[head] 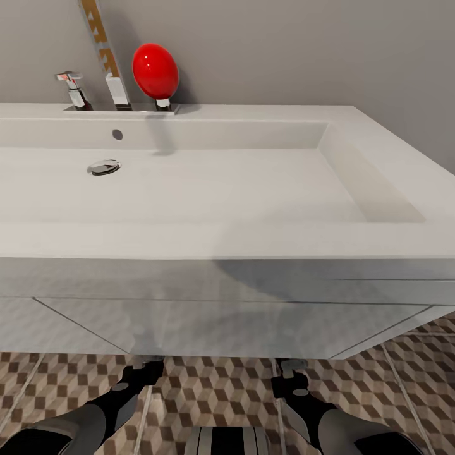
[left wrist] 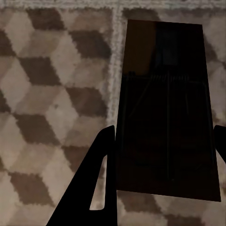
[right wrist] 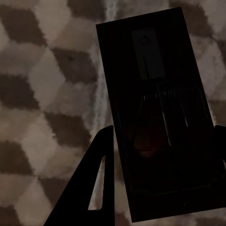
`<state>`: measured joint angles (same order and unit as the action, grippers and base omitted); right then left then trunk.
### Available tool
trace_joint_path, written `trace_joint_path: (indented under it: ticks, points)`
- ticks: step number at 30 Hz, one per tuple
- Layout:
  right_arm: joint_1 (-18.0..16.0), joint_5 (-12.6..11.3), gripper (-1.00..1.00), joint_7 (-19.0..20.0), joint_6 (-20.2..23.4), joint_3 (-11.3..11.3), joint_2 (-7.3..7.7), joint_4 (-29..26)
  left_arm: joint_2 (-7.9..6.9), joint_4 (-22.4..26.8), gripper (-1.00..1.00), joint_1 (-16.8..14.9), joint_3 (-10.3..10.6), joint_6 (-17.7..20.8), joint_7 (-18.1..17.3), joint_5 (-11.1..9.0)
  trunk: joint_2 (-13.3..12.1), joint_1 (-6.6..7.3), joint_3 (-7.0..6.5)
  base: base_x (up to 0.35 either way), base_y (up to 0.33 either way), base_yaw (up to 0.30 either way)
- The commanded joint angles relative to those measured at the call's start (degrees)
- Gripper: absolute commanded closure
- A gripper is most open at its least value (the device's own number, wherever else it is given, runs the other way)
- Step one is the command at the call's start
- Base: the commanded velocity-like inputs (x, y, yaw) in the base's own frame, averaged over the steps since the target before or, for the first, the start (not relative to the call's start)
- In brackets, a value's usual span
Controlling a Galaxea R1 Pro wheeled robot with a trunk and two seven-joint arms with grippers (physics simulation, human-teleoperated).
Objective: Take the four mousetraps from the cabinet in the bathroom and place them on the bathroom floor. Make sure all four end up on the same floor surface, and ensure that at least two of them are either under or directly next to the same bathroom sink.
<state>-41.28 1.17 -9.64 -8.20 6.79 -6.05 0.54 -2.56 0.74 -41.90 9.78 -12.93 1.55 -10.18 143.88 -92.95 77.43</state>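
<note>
Dark-brown traps sat clamped in both end effectors, left (left wrist: pixel 162 141) and right (right wrist: pixel 160 141), one trap (left wrist: pixel 167 113) and another (right wrist: pixel 160 113) low over the floor (left wrist: pixel 52 94) before the sink (head: pixel 189 189). Placing was in hand; next, lower and release.

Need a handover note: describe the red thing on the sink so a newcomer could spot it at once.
Start at the wide white sink against the grey wall. Along its back ledge stand a chrome tap, then a slim leaning brown-and-white patterned strip, then the glossy red egg-shaped object on a short chrome stub. It is the only red, rounded thing there.
</note>
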Motion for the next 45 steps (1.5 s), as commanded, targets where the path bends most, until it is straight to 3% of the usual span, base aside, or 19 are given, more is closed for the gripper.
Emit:
trace_joint_path:
  ticks: [1,45]
  points:
    - [-0.03,-0.01,1.0,-0.21,-0.15,0.39,-0.02,0.07,0.01,-0.03,1.0,-0.02,0.51,-0.17,0.2,-0.37,0.01,0.01,0.04,0.0,0.0,0.0]
    - [-0.04,0.17,1.0,-0.12,-0.32,0.54,-0.02,-0.01,0.02,-0.04,1.0,-0.02,0.51,-0.17,0.2,-0.28,0.01,0.01,0.04,0.0,0.0,0.0]
